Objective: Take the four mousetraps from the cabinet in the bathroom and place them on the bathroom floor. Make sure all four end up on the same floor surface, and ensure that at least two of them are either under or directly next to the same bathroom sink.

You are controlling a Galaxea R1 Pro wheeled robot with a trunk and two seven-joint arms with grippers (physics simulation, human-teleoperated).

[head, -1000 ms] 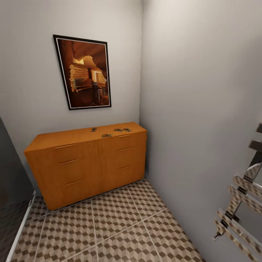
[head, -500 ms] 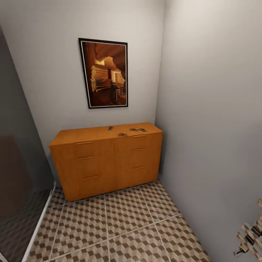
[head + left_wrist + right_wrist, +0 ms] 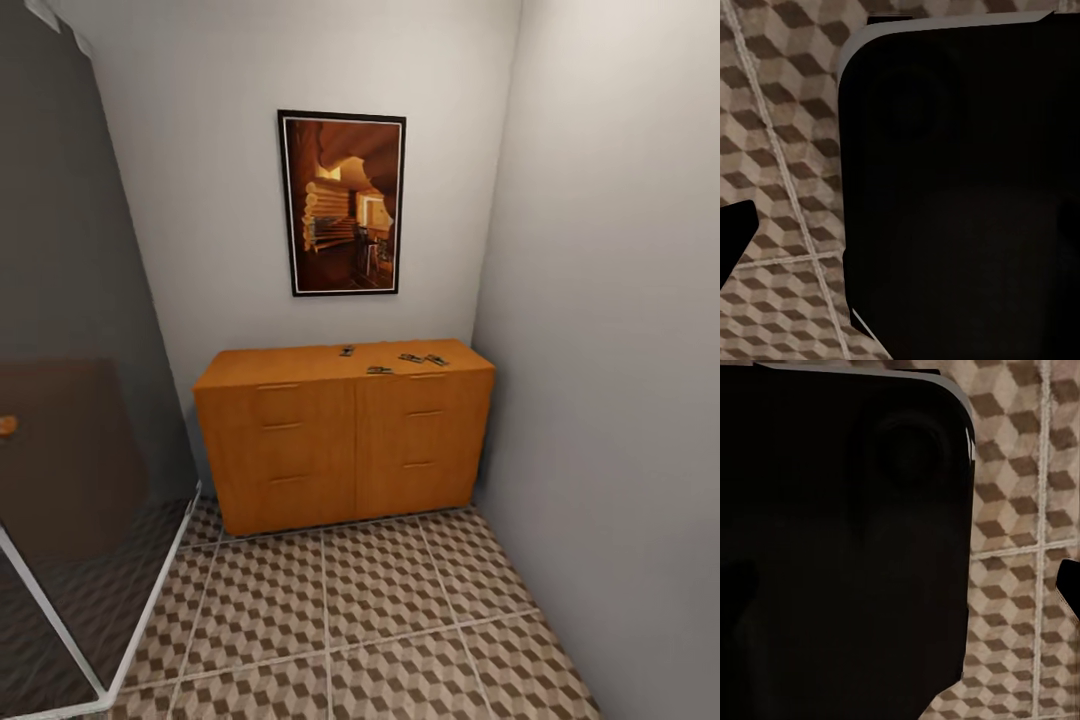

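Your head view has swung since a second ago: the cabinet (image 3: 345,435) now sits near the middle of the picture instead of off to the left, and the chrome rail that showed at the right edge has gone from view. That is the camera turning, not the furniture moving. You are now squared up to the cabinet, well apart from it across the bathroom floor (image 3: 350,620).

The mousetraps (image 3: 380,370) lie on the cabinet's flat top, toward its right half: one near the front edge, one further back (image 3: 347,350), and a pair close together toward the right (image 3: 424,358). They are small and dark at this range; I count four, but the pair may be touching or just beside each other, hard to say. None is on the floor yet.

A framed picture (image 3: 343,203) hangs on the wall above. A dark glass panel (image 3: 80,420) stands at the left.

Both wrist views look down on the cube-pattern tiles past a large dark body of the robot. Whether either pincer is released or clenched, I cannot tell.

Judgement: approach stage, nothing picked. Next you need to close in on the right half of the cabinet.
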